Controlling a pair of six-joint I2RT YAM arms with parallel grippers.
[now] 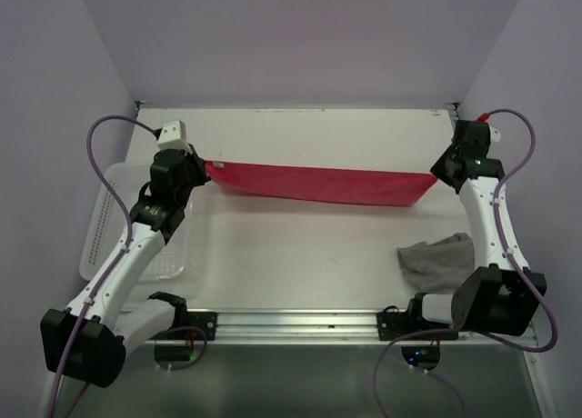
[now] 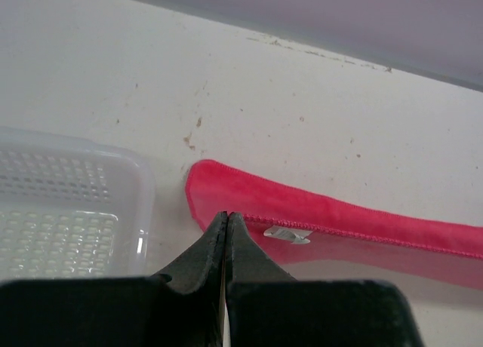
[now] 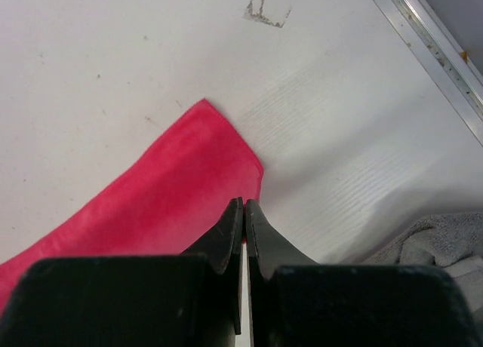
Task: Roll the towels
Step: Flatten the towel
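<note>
The left gripper and right gripper each pinch an end of the pink-red towel, stretched as a band between them. It looks light and limp, best held by its corners. The grey towel lies crumpled nearward of its right end, the white basket by its left; neither seems in the way.

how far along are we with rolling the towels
Done: nothing is rolled yet. In hand: the left pincer and right pincer are each shut on one end of the pink towel, holding it stretched out as a long strip between them. Left: rolling that one up, then the grey towel, which lies crumpled and untouched on the near right side.
</note>
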